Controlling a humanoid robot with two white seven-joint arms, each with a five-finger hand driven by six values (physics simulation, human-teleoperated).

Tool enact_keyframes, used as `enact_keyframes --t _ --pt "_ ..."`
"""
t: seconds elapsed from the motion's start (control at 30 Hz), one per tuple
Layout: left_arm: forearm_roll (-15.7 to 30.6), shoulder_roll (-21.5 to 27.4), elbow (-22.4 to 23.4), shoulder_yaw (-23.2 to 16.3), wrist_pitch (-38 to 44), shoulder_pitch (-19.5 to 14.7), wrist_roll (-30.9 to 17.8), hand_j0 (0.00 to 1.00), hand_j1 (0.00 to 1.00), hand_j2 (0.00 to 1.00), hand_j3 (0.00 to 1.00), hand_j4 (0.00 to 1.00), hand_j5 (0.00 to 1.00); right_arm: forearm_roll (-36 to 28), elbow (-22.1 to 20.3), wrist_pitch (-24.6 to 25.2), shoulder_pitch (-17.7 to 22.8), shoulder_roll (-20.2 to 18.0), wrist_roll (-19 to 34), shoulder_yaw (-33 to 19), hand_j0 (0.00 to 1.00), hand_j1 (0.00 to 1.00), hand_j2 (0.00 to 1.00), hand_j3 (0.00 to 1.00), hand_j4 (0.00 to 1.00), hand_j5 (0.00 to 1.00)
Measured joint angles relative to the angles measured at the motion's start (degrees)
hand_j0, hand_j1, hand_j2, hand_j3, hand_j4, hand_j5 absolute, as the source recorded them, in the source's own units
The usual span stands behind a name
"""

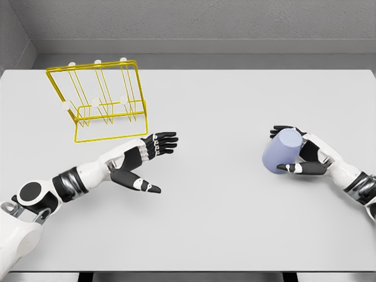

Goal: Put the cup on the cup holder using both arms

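A pale blue cup [281, 151] is at the right of the white table, tilted, with my right hand [292, 150] wrapped around it: fingers behind its top, thumb across its lower front. The yellow wire cup holder [101, 100] with white-tipped pegs stands at the far left of the table. My left hand [154, 160] lies just in front and to the right of the holder's base, fingers stretched out and apart, thumb pointing mostly to the right, holding nothing.
The white table [211, 106] spans the whole view, with its front edge near the bottom. Grey walls rise behind it. A wide bare stretch separates the two hands.
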Motion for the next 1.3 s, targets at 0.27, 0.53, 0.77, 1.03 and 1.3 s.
enact_keyframes --t 0.27,0.53,0.77,1.03,1.3 --pt "-0.1 0.0 0.1 0.0 0.0 -0.2 0.0 1.00 1.00 1.00 1.00 1.00 1.00 0.4 -0.3 -0.2 -1.5 -0.3 0.0 0.1 0.69 0.69 0.69 0.69 0.69 0.69" --pt "-0.3 -0.1 0.3 0.0 0.2 -0.2 0.0 1.00 1.00 1.00 1.00 1.00 1.00 0.5 -2.3 -0.4 -2.4 -0.7 0.0 0.1 0.70 0.70 0.70 0.70 0.70 0.70" --pt "-0.3 -0.2 0.4 0.2 0.2 -0.2 0.0 1.00 1.00 1.00 1.00 1.00 1.00 0.5 -6.2 -0.5 -2.7 -0.3 0.0 0.1 0.70 0.70 0.70 0.70 0.70 0.70" --pt "-0.3 -0.5 0.5 0.8 0.2 -0.3 0.0 1.00 1.00 1.00 1.00 1.00 1.00 0.9 -9.1 -0.4 -3.7 2.2 0.0 1.8 0.70 0.70 0.70 0.70 0.70 0.70" --pt "-0.3 -0.7 0.8 1.6 0.0 -0.1 0.0 1.00 1.00 1.00 1.00 1.00 1.00 2.7 -9.8 0.0 -5.7 6.9 0.0 4.7 0.71 0.71 0.71 0.71 0.71 0.71"
